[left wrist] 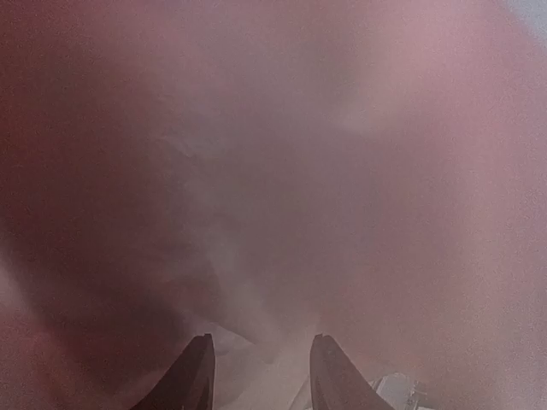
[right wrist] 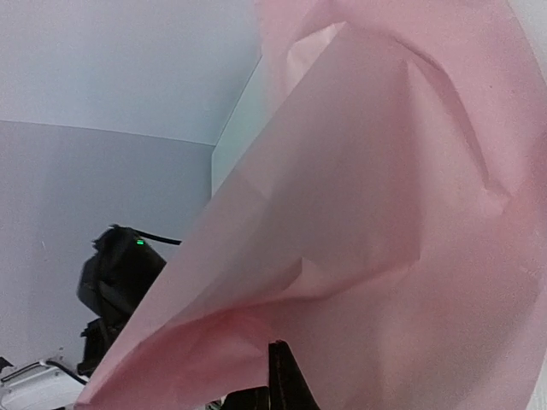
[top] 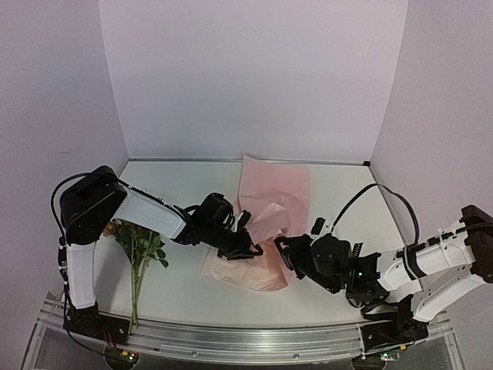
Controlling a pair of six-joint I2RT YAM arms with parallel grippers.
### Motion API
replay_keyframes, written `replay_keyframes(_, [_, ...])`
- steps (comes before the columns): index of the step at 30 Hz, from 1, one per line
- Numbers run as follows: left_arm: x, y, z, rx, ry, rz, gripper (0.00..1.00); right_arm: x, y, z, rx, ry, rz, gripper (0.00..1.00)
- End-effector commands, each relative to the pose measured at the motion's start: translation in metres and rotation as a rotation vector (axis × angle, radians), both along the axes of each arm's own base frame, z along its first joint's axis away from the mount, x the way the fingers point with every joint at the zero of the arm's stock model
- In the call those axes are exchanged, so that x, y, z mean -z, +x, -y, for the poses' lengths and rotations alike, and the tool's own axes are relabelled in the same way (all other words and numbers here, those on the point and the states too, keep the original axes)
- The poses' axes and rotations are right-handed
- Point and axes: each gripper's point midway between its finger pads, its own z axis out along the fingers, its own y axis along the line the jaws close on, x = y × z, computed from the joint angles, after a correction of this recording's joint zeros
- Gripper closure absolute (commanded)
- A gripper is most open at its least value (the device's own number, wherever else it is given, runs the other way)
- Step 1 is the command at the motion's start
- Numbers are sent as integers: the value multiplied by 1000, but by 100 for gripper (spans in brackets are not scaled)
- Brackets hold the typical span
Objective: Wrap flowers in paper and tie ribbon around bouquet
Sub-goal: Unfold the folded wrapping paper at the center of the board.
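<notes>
Two robot arms work a large soft sheet of light pink wrapping paper (top: pixel 273 204) that lies crumpled at the middle of the white surface (top: pixel 339 193), one fold standing up between them. The left gripper (top: pixel 250 250) presses in at the sheet's near left edge, its fingers (left wrist: pixel 201 376) partly apart with blurred pink filling the wrist view; whether they have any paper pinched cannot be told. The right gripper (top: pixel 285 250) meets the near right edge, its fingers (right wrist: pixel 282 380) closed tight, apparently on the paper, which billows up over its camera. The small bunch of flowers (top: pixel 140 245), green leaves and long thin stems showing, lies well apart at the left edge of the surface beside the left arm's base, its blooms hidden under that arm. No ribbon is visible. By this showing the job is at an early stage: the paper is being arranged, while placing the stems, wrapping them and tying the ribbon are all yet to come.
</notes>
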Motion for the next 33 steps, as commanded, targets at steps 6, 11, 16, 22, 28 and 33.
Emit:
replay_keyframes(6, [83, -5, -76, -273, 383, -129, 63, -4, -15, 53, 73, -128, 104, 100])
replay_keyframes(11, [98, -19, -112, -347, 460, -154, 64, 24, -35, 111, 131, -390, 156, 100])
replay_keyframes(16, [107, -29, -132, -381, 495, -170, 65, 41, -52, 164, 164, -700, 189, 100])
replay_keyframes(22, [117, -43, -158, -410, 549, -180, 65, 58, -62, 170, 136, -819, 184, 100])
replay_keyframes(28, [119, -42, -180, -430, 585, -175, 65, 64, -67, 167, 90, -888, 190, 70])
replay_keyframes(33, [117, -37, -200, -428, 620, -151, 65, 41, -67, 172, 32, -1024, 244, 31])
